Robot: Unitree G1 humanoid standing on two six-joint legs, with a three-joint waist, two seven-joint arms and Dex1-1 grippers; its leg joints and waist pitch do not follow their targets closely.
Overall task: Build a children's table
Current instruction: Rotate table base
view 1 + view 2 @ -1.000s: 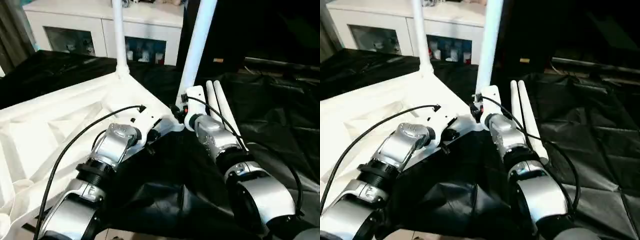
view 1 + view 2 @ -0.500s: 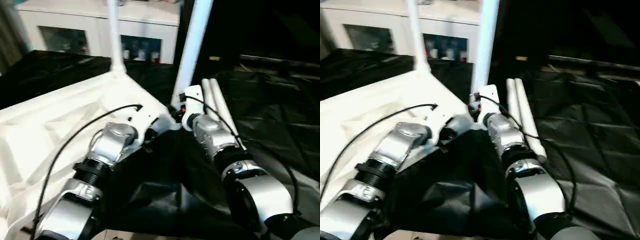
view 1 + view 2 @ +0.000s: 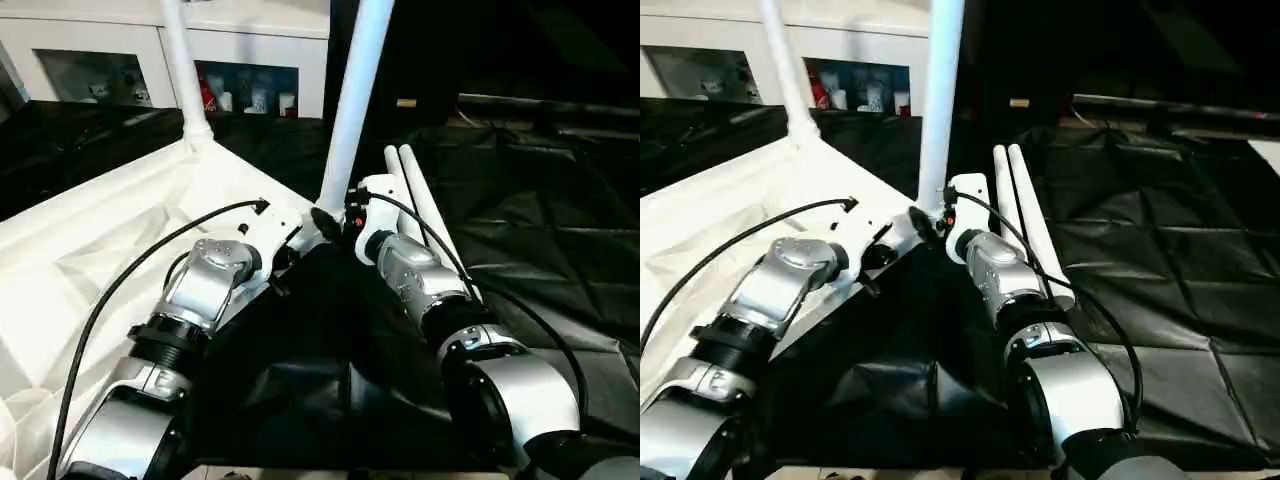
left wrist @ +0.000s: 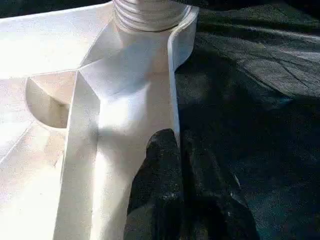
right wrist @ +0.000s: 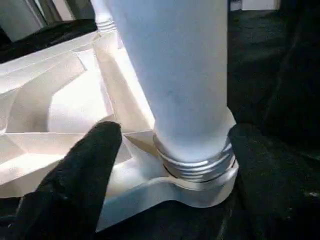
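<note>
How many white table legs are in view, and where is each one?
4. One leg stands in the near corner socket by the grippers, another stands in the far corner socket, and two loose legs lie side by side on the black cloth beside the right arm.

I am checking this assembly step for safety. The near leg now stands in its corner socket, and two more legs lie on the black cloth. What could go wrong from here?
1. The near leg shows threads above its socket, so it may not be fully seated and could lean or loosen.
2. The right hand is open around that leg; pulling back could knock it.
3. The two loose legs lie right beside the right forearm and could roll away.
</note>
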